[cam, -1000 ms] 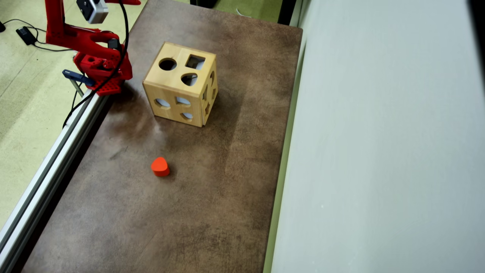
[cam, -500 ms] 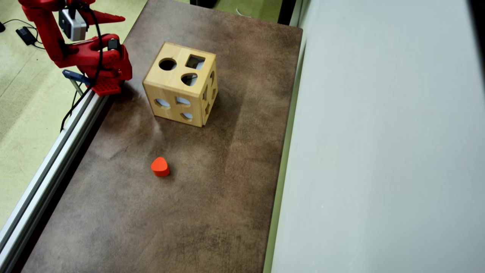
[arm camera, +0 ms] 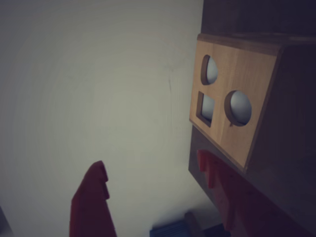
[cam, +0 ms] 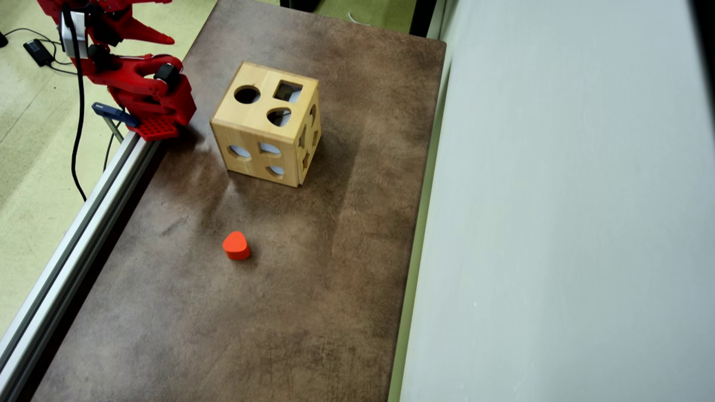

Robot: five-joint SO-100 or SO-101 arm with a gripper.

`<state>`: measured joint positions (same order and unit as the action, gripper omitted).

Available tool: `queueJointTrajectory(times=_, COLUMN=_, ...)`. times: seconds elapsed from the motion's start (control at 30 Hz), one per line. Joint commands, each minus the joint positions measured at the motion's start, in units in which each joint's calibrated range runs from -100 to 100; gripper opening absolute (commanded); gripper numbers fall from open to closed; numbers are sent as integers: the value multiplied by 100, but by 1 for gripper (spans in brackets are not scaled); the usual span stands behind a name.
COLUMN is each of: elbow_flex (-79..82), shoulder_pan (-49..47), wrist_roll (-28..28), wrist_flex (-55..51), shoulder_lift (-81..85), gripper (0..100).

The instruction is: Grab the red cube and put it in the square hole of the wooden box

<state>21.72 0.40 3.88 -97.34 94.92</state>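
The wooden box (cam: pixel 268 125) stands on the brown table, its top face showing a round, a square and a teardrop cut-out. The square hole (cam: pixel 287 91) is at the top face's far right corner, and the wrist view shows the box (arm camera: pixel 237 123) and square hole (arm camera: pixel 206 107) at the right. The red cube shows in neither view. My gripper (cam: pixel 162 19) is raised at the top left of the overhead view, left of the box and off the table edge. It is open, and the wrist view shows nothing in the gripper (arm camera: pixel 150 160), its fingers (arm camera: pixel 91 197) wide apart.
An orange-red rounded heart-like block (cam: pixel 236 245) lies on the table nearer the front. An aluminium rail (cam: pixel 84 223) runs along the table's left edge, with the arm's red base (cam: pixel 156 109) clamped on it. A grey wall (cam: pixel 558 223) bounds the right side.
The wrist and its camera have swung left, and the open fingers have come lower into the overhead view. The box and the heart-like block have not moved.
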Motion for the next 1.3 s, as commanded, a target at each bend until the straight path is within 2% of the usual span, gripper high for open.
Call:
queueJointTrajectory(times=0.0, elbow_flex=-7, shoulder_pan=27, wrist_roll=44, wrist_flex=-1, shoulder_lift=-18, gripper=12)
queueJointTrajectory(times=0.07, elbow_flex=-7, shoulder_pan=27, wrist_roll=44, wrist_flex=-1, shoulder_lift=-18, gripper=4)
queueJointTrajectory(times=0.13, elbow_flex=-7, shoulder_pan=35, wrist_roll=44, wrist_flex=-1, shoulder_lift=-18, gripper=0)
queueJointTrajectory(times=1.27, elbow_flex=-34, shoulder_pan=-25, wrist_roll=34, wrist_flex=-9, shoulder_lift=-1, gripper=3)
